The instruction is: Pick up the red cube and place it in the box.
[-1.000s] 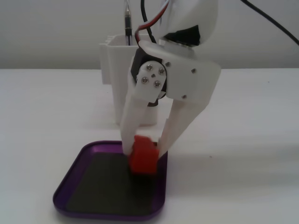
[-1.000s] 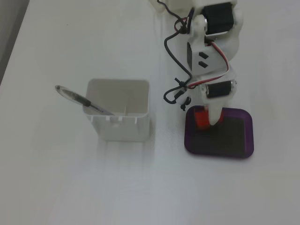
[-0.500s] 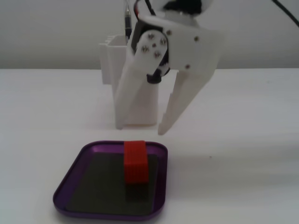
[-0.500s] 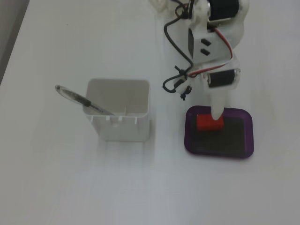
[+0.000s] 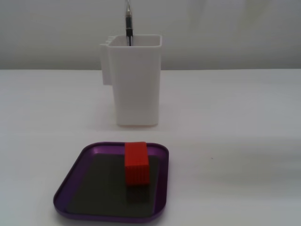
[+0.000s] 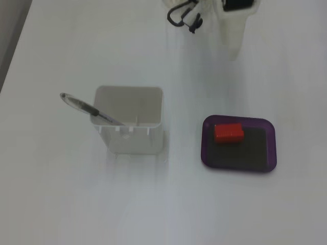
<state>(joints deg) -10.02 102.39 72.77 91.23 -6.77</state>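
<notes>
Withdrawn since half a second ago up and off to the side, the gripper (image 6: pixel 232 48) is blurred and its state cannot be told, while the red cube (image 6: pixel 228 132) is left lying crosswise in the box (image 6: pixel 271 148), well apart.

The box (image 5: pixel 70 188) is taken as the landmark. In both fixed views the red cube (image 5: pixel 136 163) (image 6: pixel 228 132) is seen lying inside the box (image 6: pixel 271 148), on its floor. In the view from above, the cube is found in the upper left part of the box. A tall tub (image 6: pixel 130 132) is set on the worktop (image 6: pixel 76 204) to the left of the box, well apart from it. A pen (image 6: pixel 89 108) is stood inside the tub. The tool (image 6: pixel 232 48) is seen blurred near the top edge, well above the box.
</notes>
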